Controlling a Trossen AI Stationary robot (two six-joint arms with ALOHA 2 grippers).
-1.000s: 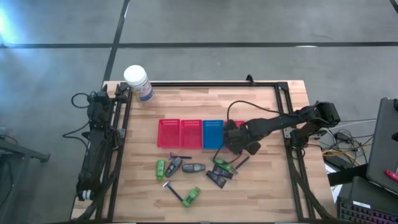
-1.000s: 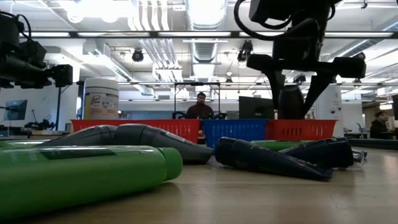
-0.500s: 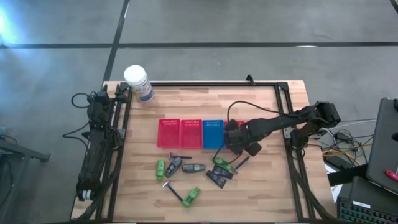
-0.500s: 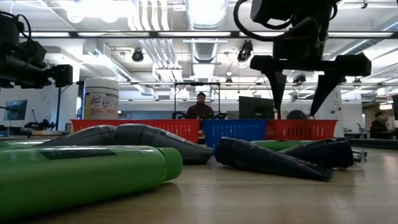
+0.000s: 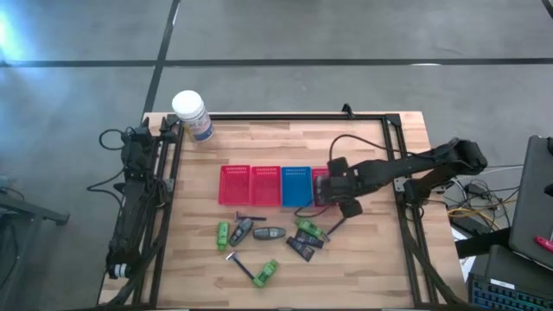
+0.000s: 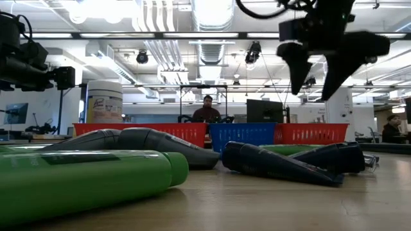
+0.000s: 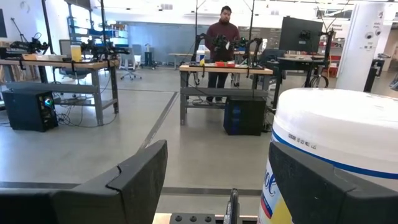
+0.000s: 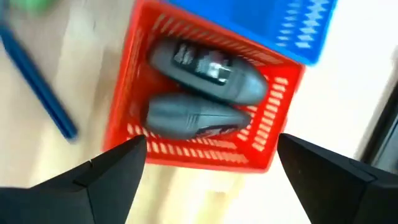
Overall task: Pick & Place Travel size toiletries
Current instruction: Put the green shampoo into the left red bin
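My right gripper (image 5: 330, 190) (image 6: 313, 90) hangs open above the rightmost red basket (image 8: 205, 155), fingers pointing down, touching nothing. Two grey oval bottles (image 8: 205, 65) (image 8: 193, 118) lie side by side in that basket. On the wood nearer the front edge lie the other toiletries: green bottles (image 5: 223, 231) (image 5: 267, 271) (image 5: 308, 227), grey bottles (image 5: 242, 230) (image 5: 269, 232), dark tubes (image 5: 302, 246) and blue-handled razors (image 5: 242, 266) (image 5: 333, 226). My left gripper (image 7: 230, 186) is open and parked at the table's far left corner, beside the white jar (image 5: 190, 112).
Two more red baskets (image 5: 233, 184) (image 5: 264, 184) and a blue basket (image 5: 295, 186) stand in a row left of the filled one. A black frame (image 5: 397, 173) rims the table. A person (image 7: 222, 37) stands at a bench in the room beyond.
My right gripper has opened and let go of a grey bottle, which now lies in the rightmost red basket. The gripper has then risen above the basket, shifted slightly toward the table's right edge and rolled about its own axis.
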